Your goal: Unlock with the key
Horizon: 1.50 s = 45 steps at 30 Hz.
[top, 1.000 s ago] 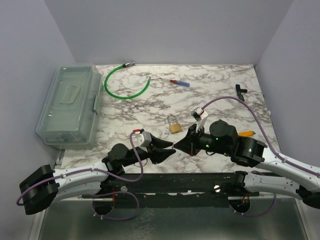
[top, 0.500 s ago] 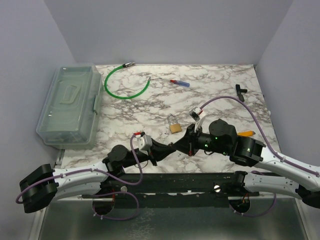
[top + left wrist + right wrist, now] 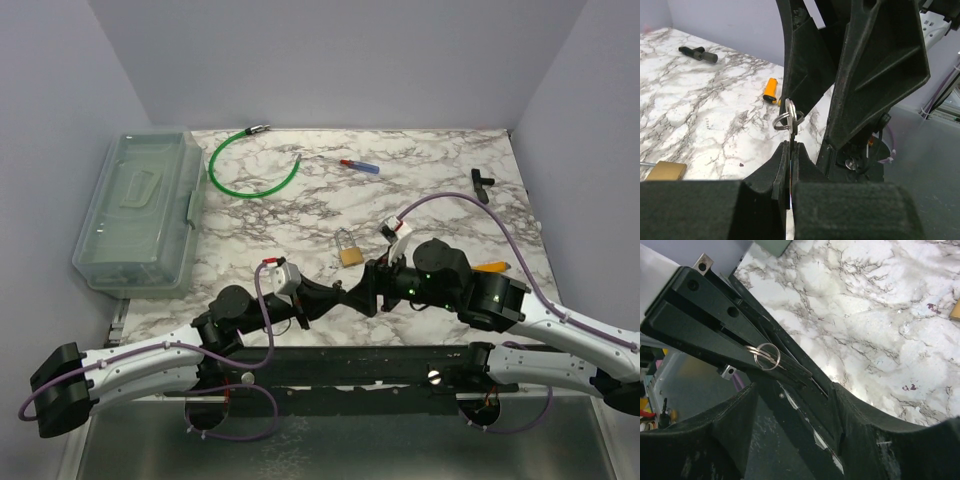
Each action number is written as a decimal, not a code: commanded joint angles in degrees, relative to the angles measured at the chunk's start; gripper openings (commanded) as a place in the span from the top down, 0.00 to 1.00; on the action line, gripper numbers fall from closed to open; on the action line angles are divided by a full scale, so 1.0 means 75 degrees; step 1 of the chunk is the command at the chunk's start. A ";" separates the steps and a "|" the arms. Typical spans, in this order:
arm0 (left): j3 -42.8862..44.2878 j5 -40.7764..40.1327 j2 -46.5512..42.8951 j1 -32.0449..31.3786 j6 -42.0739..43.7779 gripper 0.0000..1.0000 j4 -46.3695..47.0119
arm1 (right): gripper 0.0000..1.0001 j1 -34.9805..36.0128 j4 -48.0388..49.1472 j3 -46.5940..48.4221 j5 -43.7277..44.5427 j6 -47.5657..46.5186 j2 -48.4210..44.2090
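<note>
A small silver key (image 3: pixel 792 119) on a split ring (image 3: pixel 766 356) is pinched between the pads of my left gripper (image 3: pixel 790 146), which is shut on it above the table's front edge. In the top view the left gripper (image 3: pixel 343 293) meets my right gripper (image 3: pixel 366 288) tip to tip. The right gripper (image 3: pixel 790 407) stands open, its fingers (image 3: pixel 880 70) straddling the left fingertips without pressing the key. The brass padlock (image 3: pixel 350 251) lies on the marble just beyond both grippers, its shackle pointing away; its corner shows in the left wrist view (image 3: pixel 664 170).
A clear plastic box (image 3: pixel 140 210) sits at the left edge. A green cable (image 3: pixel 250 166), a blue and red pen-like piece (image 3: pixel 360 166) and a black part (image 3: pixel 484 182) lie at the back. An orange object (image 3: pixel 492 267) lies beside the right arm.
My left gripper shut on the key at the right gripper's tip. The right gripper then opened, letting go of the key.
</note>
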 commanded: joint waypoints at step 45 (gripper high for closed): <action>0.2802 0.0138 -0.0763 0.0000 -0.0420 1.00 -0.6530 | 0.48 0.0038 0.1559 -0.0787 -0.0081 -0.0781 -0.0232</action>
